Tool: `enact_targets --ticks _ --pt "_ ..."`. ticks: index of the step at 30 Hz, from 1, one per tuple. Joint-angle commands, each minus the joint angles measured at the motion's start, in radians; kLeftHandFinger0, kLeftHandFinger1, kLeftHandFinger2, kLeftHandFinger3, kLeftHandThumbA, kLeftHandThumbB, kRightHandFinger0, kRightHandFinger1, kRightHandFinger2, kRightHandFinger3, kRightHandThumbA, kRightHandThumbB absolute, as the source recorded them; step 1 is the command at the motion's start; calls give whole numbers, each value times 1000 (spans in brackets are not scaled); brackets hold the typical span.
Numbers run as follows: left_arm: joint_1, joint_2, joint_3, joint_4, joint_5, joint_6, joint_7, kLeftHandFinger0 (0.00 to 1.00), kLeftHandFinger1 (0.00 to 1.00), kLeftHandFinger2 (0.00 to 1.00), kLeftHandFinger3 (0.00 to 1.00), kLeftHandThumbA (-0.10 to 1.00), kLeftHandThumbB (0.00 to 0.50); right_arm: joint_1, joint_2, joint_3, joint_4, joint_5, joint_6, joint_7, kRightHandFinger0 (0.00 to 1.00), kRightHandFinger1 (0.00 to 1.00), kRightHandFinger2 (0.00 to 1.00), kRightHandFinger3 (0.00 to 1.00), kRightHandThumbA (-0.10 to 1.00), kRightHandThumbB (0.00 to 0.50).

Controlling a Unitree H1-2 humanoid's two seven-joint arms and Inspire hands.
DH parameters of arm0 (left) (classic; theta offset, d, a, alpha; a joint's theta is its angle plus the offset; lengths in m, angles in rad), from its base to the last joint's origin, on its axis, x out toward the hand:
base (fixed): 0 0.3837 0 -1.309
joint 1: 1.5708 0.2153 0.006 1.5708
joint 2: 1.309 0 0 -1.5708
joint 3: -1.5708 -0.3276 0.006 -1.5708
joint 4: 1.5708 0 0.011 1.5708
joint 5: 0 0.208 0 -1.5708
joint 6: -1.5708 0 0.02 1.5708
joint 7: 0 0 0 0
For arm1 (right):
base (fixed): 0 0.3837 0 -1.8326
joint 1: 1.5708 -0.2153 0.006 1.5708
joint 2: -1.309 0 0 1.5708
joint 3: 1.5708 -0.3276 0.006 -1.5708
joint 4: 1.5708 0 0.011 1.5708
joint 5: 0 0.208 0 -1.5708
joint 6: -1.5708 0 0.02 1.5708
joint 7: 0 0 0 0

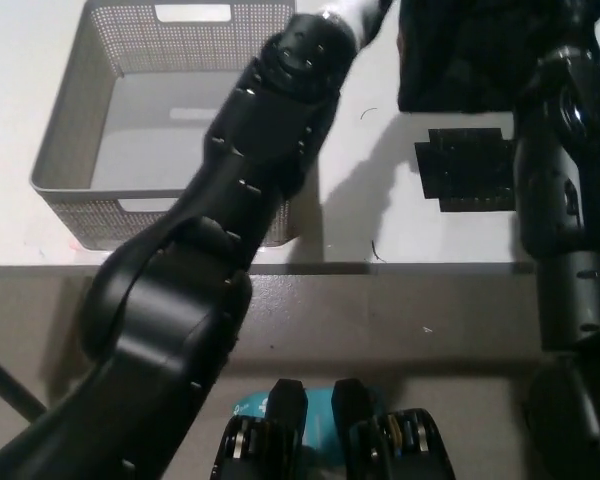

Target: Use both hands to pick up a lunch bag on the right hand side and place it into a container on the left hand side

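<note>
The black lunch bag (458, 52) hangs raised above the white table at the top right, partly cut off by the picture's top edge. My white left hand (356, 14) shows only as a sliver at the bag's left side, pressed against it. My black right hand (572, 40) presses on the bag's right side, dark against dark. A black rectangular flap (466, 170) shows under the bag; whether it hangs or lies on the table is unclear. The grey mesh container (68, 150) stands empty at the left, partly covered by my left arm.
The white table's front edge (420, 266) runs across the middle of the picture. My bulky black left arm (230, 230) crosses over the container's right wall. Bare tabletop lies between container and bag.
</note>
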Motion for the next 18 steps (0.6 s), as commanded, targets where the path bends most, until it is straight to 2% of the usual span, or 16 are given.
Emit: enact_targets --ticks 1,2,4,7,8,10,13,14,18 --pt "-81 19 28 -147 -38 5 -45 1000 1000 1000 1000 1000 232 -236 55 80 101 -25 -20 88 1000 1000 1000 1000 1000 144" --pt "-72 39 41 -185 -48 41 -40 1000 1000 1000 1000 1000 254 -271 65 89 147 -32 -27 92 1000 1000 1000 1000 1000 151" --pt "-43 57 63 -251 -59 72 -17 1000 1000 1000 1000 1000 252 -307 81 94 196 -20 -43 121 1000 1000 1000 1000 1000 141" --pt "-9 92 117 -351 -104 84 -24 1000 1000 1000 1000 1000 201 -379 111 115 267 -20 -41 151 1000 1000 1000 1000 1000 156" --pt "11 99 125 -400 -98 94 -8 1000 1000 1000 1000 1000 221 -393 117 133 278 -33 -35 158 1000 1000 1000 1000 1000 175" --pt "41 116 129 -476 -79 133 15 1000 1000 1000 1000 1000 247 -417 129 153 300 -46 -39 163 1000 1000 1000 1000 1000 178" --pt "97 169 153 -621 -74 184 19 1000 1000 1000 1000 1000 234 -480 176 178 360 -59 -57 165 1000 1000 1000 1000 1000 159" --pt "123 207 162 -685 -72 213 13 1000 1000 1000 1000 1000 233 -514 205 182 403 -52 -70 184 1000 1000 1000 1000 1000 168" --pt "187 253 204 -822 -85 268 31 1000 1000 1000 1000 1000 234 -570 258 205 478 -74 -100 168 1000 1000 1000 1000 1000 179"
